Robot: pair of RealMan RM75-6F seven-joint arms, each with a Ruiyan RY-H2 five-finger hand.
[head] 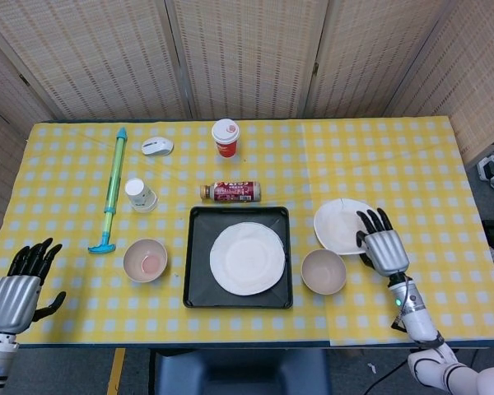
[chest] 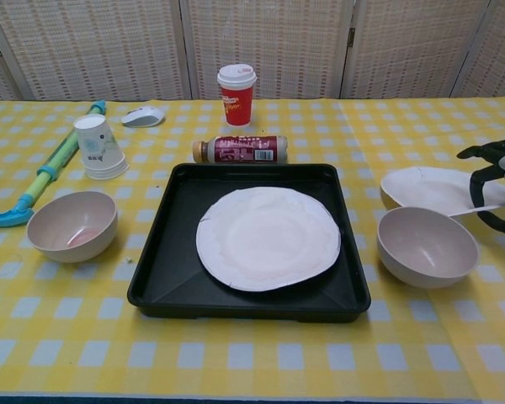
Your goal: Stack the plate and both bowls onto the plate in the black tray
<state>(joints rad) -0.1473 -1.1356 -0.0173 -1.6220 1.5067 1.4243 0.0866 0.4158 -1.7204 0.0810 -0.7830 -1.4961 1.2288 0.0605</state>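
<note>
A black tray (head: pixel 196 263) (chest: pixel 164 244) in the middle of the table holds a white plate (head: pixel 247 257) (chest: pixel 268 238). Right of it lies a second white plate (head: pixel 339 225) (chest: pixel 425 187). My right hand (head: pixel 383 247) (chest: pixel 497 181) grips its right rim, fingers over and thumb under, and that edge is raised off the cloth. A beige bowl (head: pixel 323 271) (chest: pixel 427 247) stands just in front of this plate. Another beige bowl (head: pixel 145 260) (chest: pixel 71 225) sits left of the tray. My left hand (head: pixel 16 284) hovers at the table's front left corner, fingers spread and holding nothing.
Behind the tray lie a bottle (head: pixel 230 192) on its side and a red paper cup (head: pixel 226 137). A white cup (head: pixel 139 196), a white mouse (head: pixel 156 146) and a long green-blue pump (head: pixel 113 185) occupy the back left.
</note>
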